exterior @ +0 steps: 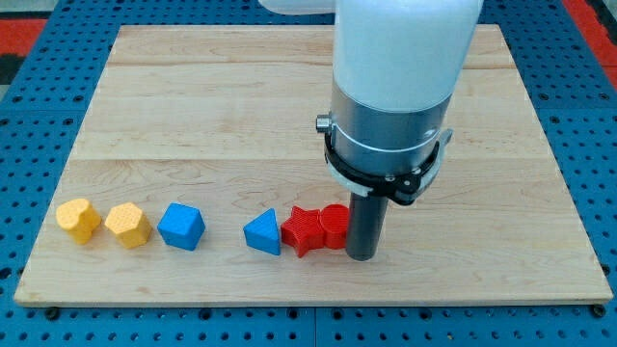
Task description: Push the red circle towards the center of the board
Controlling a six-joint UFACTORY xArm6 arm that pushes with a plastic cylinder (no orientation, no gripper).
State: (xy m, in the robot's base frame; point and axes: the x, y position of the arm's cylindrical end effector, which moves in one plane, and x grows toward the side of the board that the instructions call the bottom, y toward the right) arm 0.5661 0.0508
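The red circle (335,226) sits near the view's bottom, just right of the board's middle line, partly hidden by my rod. My tip (362,255) rests on the board right against the circle's right side. A red star (304,230) touches the circle's left side. A blue triangle (262,234) lies against the star's left.
A blue block (181,226) and two yellow blocks (127,225) (78,221) stand in a row along the view's bottom left. The wooden board (193,106) ends close below the row. The arm's white and grey body (390,87) covers the board's upper middle right.
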